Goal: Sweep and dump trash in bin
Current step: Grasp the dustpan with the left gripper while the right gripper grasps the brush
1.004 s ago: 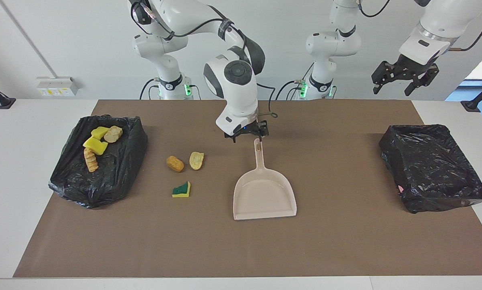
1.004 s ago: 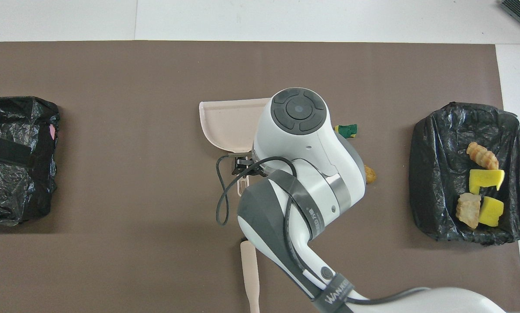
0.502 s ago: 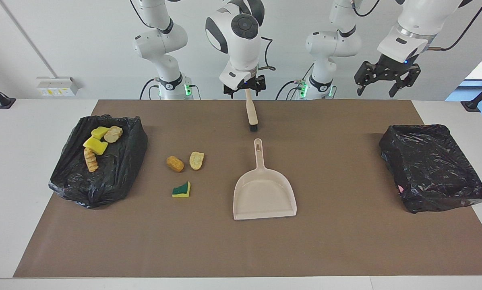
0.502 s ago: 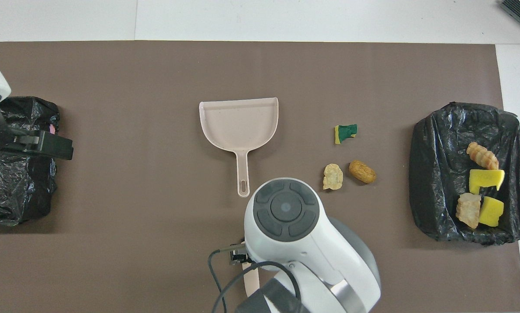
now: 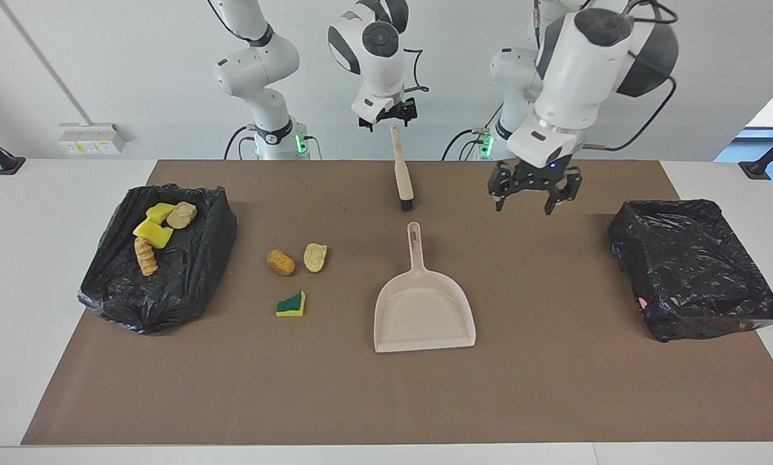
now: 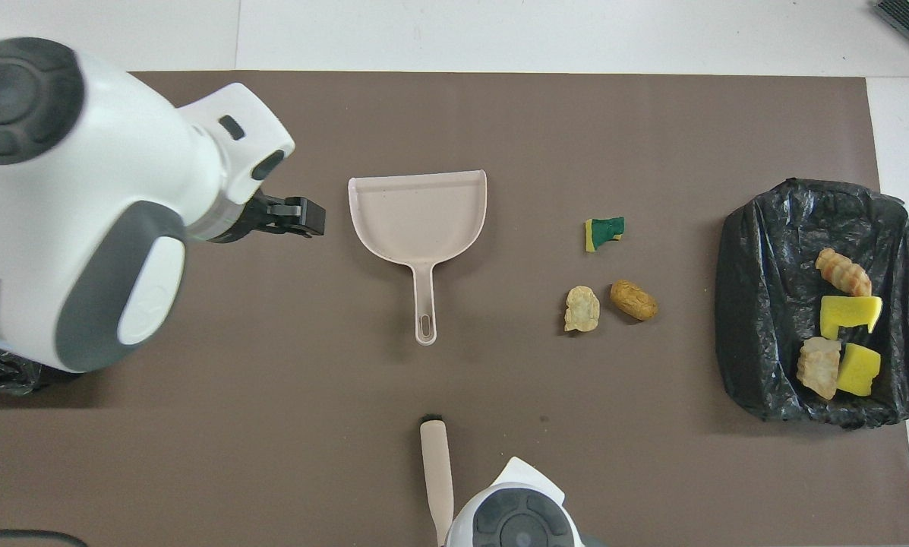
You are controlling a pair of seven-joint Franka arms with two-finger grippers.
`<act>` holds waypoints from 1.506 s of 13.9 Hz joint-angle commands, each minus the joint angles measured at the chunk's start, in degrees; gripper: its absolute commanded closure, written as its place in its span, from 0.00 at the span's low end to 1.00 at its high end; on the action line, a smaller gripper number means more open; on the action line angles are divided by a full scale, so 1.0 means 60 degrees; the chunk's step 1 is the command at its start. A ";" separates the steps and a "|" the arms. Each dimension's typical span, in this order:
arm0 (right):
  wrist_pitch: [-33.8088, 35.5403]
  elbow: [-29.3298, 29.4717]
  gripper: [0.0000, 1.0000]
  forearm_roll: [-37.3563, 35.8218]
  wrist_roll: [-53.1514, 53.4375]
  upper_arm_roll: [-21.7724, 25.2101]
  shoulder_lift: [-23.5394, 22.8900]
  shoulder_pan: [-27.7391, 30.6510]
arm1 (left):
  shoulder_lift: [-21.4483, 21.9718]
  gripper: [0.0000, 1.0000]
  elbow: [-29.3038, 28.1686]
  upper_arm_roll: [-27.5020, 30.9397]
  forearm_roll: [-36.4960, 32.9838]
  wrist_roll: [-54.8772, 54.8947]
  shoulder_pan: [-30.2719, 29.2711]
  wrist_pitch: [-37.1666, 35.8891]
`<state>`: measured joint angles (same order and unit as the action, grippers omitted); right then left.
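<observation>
1. Four trash scraps (image 5: 155, 229) already lie in the black-lined bin (image 5: 192, 271) at the right arm's end of the bench; three scraps (image 5: 294, 274) remain beside the dustpan (image 5: 423, 310).
2. Left gripper (image 5: 533, 194) hovers spread, empty; right gripper (image 5: 389, 116) spread above the brush (image 5: 401, 174).
3. The overhead view hides the right gripper.

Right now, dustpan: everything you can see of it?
The dustpan is beige, plastic-looking, one piece: a shallow scoop with raised side and back walls, plus a slim handle ending in a hanging slot. It lies flat, empty, on the brown mat mid-table, handle toward the robots, open lip away. Nothing touches it; no gripper is on it.
</observation>
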<state>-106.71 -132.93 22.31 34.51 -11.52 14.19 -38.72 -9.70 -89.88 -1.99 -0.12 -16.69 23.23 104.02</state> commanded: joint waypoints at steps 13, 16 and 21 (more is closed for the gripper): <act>-0.3690 -0.1884 0.18 0.0735 0.0971 0.0060 -0.0930 -0.1983 | -0.2031 0.00 -0.1968 0.0170 -0.0010 -0.2389 0.2238 0.3596; -0.3675 -0.1869 0.66 0.0735 0.0971 0.0060 -0.0960 -0.1983 | -0.2031 0.54 -0.2027 0.0170 -0.0010 -0.2666 0.2252 0.3713; -0.3660 -0.1781 1.00 0.0647 0.1206 0.0089 -0.0916 -0.1896 | -0.1959 0.94 -0.1837 0.0185 -0.0185 -0.2551 0.2164 0.3568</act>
<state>-128.49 -143.61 25.68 40.47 -11.14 7.86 -50.53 -22.53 -100.52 -1.60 -0.21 -31.55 35.74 125.43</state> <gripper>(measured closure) 0.740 0.683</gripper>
